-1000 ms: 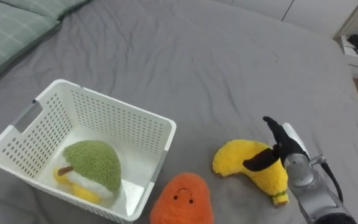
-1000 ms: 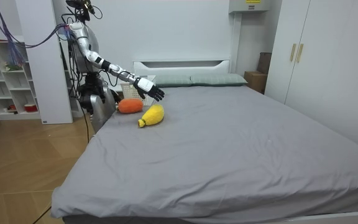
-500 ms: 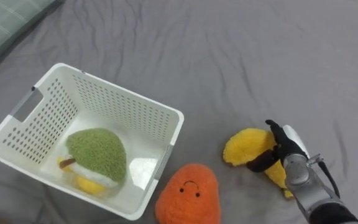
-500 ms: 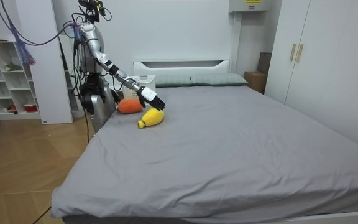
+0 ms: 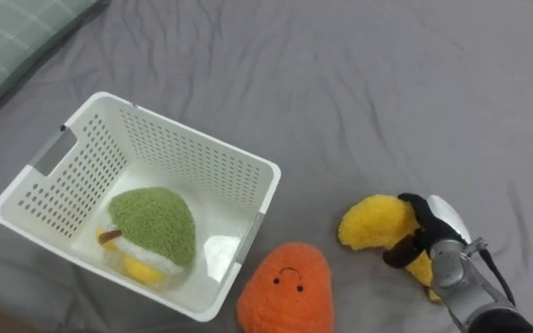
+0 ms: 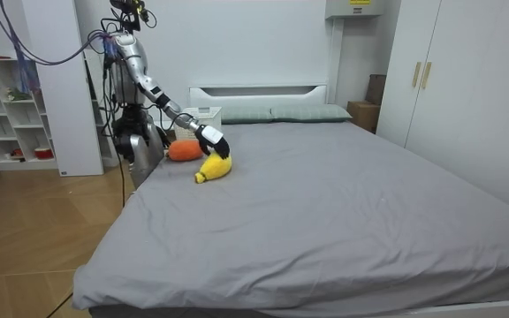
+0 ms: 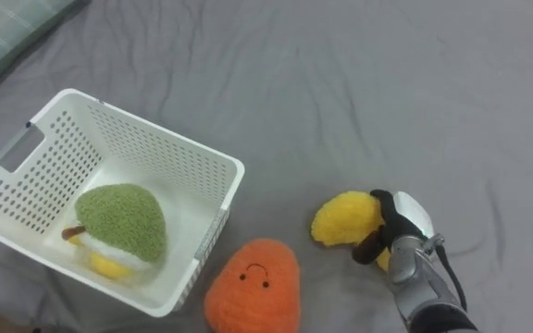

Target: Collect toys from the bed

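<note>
The grey bed (image 5: 387,83) takes up the eye views, with a green pillow (image 5: 12,37) at the upper left corner. The white slotted basket (image 5: 268,171) sits on the bed at the left centre, and a green plush toy (image 5: 155,222) lies inside it. At the bottom centre an orange plush toy (image 5: 285,291) with a small face rests just beside the basket's lower right corner.

The yellow plush banana (image 5: 370,222) lies on the sheet at the lower right. Its long axis runs from a fat end at the upper left down to the lower right, where it passes under the right hand (image 5: 438,225). This hand comes in from the lower right corner and is just starting to close around the banana, with dark fingers (image 5: 413,205) curled over the top and the thumb tucked at the near side.

From the hand, the basket lies to the left and slightly up. The orange toy sits low between them, and the basket's right wall is the edge to clear, so the carry probably needs a lift first.
</note>
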Robot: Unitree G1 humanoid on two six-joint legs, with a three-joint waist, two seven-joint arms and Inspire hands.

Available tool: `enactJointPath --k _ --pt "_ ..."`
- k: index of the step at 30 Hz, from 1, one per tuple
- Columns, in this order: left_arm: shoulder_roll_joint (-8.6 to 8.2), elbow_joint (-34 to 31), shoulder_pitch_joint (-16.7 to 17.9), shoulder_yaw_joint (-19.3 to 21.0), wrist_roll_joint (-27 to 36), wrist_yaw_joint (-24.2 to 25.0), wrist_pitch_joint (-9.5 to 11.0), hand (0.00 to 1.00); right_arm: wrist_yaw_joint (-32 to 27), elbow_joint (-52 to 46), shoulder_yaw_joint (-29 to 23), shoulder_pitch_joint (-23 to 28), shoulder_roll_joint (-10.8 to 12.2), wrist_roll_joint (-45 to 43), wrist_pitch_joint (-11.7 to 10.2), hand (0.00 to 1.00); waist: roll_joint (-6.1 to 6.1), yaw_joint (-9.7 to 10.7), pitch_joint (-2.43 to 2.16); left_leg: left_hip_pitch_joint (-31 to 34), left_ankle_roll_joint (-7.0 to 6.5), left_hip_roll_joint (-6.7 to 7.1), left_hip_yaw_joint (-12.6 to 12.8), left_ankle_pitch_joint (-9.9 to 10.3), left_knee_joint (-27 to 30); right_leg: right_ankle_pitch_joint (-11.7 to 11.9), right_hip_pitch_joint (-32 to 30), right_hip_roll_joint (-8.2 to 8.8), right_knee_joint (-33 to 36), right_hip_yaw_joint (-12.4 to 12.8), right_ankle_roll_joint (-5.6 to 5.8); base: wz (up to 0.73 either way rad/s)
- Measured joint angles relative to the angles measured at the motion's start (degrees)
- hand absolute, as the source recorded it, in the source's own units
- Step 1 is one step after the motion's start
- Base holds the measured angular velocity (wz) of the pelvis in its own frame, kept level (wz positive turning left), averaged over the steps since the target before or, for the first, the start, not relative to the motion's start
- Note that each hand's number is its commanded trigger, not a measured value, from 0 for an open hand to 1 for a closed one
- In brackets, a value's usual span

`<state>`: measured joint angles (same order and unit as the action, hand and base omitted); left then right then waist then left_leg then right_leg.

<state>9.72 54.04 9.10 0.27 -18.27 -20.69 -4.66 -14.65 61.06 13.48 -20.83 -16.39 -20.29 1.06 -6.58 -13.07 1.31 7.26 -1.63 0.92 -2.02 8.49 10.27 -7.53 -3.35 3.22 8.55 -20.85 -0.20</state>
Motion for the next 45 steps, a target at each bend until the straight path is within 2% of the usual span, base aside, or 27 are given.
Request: enactJointPath --k 11,25,30,33,37,41,45 --pt "0.0 0.1 0.7 0.1 0.0 0.2 -0.3 0.0 -0.8 2.1 0.0 0.3 -0.1 -0.6 0.3 1.0 0.26 0.0 -0.17 0.0 0.01 0.01 -0.3 0.0 -0.2 0.0 0.0 0.01 0.0 -0.6 0.0 0.01" --pt "0.04 0.1 0.8 0.1 -0.2 1.3 -0.2 0.0 0.4 2.0 -0.1 2.0 -0.1 -1.7 0.0 1.0 -0.17 0.1 -0.59 -0.1 0.03 0.08 -0.6 0.0 0.4 0.0 0.5 0.09 0.0 -0.9 0.0 0.0" --pt "0.11 0.1 0.9 0.2 0.0 1.4 -0.2 0.0 0.4 1.8 -1.3 2.9 -0.2 -1.5 -0.3 1.0 -0.03 0.4 -0.6 -0.5 0.02 0.27 -1.3 0.0 0.5 0.0 1.4 0.21 0.0 -1.4 0.03 0.06" --pt "0.12 -0.2 1.5 0.2 0.2 1.4 -0.1 0.0 0.5 0.6 -1.3 3.0 -0.3 -1.2 -0.2 1.0 -0.03 1.3 -0.59 -1.0 0.0 0.35 -1.3 -0.1 0.5 0.0 1.7 0.29 0.0 -1.2 0.05 0.0" --pt "0.1 -0.2 2.9 0.6 0.0 1.3 0.1 0.0 1.1 -7.0 -3.6 4.1 -0.5 -2.8 0.0 1.0 -0.02 3.2 -0.6 -2.2 -0.05 0.33 -0.5 -0.1 0.3 -0.1 2.5 0.38 0.1 -0.9 0.12 -0.06" --pt "0.05 -0.2 2.4 1.5 0.1 1.1 0.8 0.0 1.7 -14.5 -4.9 5.9 -1.7 -2.9 -0.2 1.0 0.02 4.2 -0.61 -4.3 -0.15 0.36 0.0 0.0 -0.7 -0.2 4.3 0.51 0.0 -0.2 0.34 -0.07" --pt "-0.05 -0.7 1.8 2.4 1.6 1.1 1.0 0.0 2.9 -29.0 -7.8 9.8 -1.7 -4.4 -0.2 1.0 0.58 5.6 -0.88 -5.2 -0.23 0.41 0.6 -0.1 -0.8 -0.2 4.7 0.48 0.1 0.8 0.39 -0.11"
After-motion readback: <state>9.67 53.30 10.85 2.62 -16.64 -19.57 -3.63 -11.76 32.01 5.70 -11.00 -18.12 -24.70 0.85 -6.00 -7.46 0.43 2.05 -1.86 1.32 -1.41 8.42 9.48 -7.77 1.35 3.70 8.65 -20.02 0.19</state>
